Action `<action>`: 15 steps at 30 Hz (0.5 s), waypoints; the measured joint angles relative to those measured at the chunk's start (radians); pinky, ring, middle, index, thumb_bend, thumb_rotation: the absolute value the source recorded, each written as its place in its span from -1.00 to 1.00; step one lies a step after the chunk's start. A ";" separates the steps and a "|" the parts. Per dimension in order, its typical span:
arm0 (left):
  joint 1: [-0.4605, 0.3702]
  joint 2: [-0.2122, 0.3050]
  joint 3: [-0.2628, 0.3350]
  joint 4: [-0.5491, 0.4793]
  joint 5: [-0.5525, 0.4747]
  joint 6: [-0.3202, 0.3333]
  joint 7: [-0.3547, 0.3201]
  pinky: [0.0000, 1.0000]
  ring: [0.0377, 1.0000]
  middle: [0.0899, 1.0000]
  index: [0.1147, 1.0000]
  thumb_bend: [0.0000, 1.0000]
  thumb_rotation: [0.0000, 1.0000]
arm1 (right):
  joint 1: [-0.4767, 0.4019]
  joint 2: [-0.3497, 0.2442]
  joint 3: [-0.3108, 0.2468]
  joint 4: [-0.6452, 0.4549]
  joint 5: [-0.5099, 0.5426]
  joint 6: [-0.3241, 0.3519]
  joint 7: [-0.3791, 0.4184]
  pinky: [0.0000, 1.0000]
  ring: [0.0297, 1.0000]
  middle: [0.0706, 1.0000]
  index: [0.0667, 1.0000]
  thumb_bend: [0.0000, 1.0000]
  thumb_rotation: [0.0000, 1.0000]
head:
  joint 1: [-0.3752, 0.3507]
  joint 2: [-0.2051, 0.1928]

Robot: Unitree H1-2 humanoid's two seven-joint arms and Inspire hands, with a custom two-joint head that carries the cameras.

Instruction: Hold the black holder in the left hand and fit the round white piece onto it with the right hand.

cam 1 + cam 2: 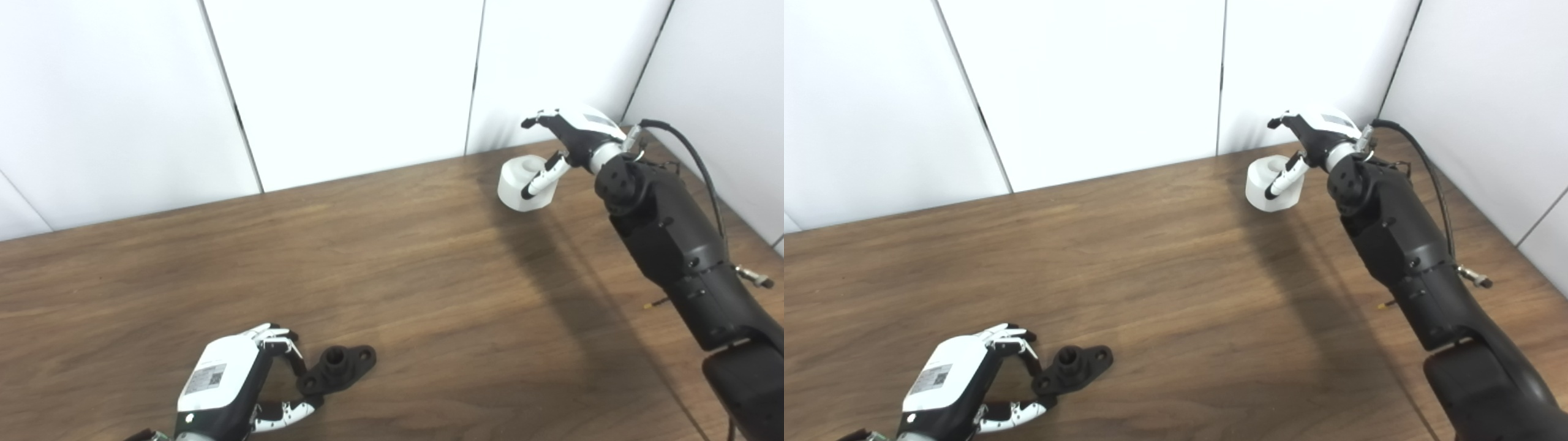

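Holder [337, 368] held up off counter [392, 275], near front edge, left part. Left hand [245, 380] just left of holder, fingers [293, 358] and thumb curled round holder's near end, touching it; holder lifted, firm grip cannot tell. White piece [525, 182] far from holder, at counter's back right near wall [343, 79]. Right hand [566, 144] over white piece, thumb lying across its front, other fingers spread above it; piece rests on counter
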 measured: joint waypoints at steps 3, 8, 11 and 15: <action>0.000 0.000 -0.001 0.000 0.000 0.000 0.001 0.68 0.74 0.54 -0.16 0.04 -0.91 | -0.002 -0.001 0.011 0.007 0.003 0.000 -0.001 0.91 1.00 0.90 0.63 0.71 -0.70 | 0.002 0.003; 0.000 -0.001 0.000 0.000 0.000 0.000 0.002 0.65 0.74 0.53 -0.16 0.04 -0.91 | -0.002 -0.008 0.026 0.011 0.006 0.002 0.000 0.92 1.00 0.89 0.59 0.71 -0.71 | 0.003 0.006; 0.000 -0.001 0.001 0.000 0.000 0.000 0.002 0.66 0.74 0.54 -0.16 0.04 -0.91 | -0.002 -0.013 0.030 0.011 0.006 0.003 0.000 0.91 0.99 0.88 0.56 0.73 -0.73 | 0.002 0.009; 0.000 -0.001 0.001 0.000 0.000 0.000 0.002 0.65 0.73 0.53 -0.16 0.04 -0.91 | -0.002 -0.021 0.037 0.014 0.007 0.005 0.001 0.91 1.00 0.88 0.56 0.73 -0.72 | 0.003 0.011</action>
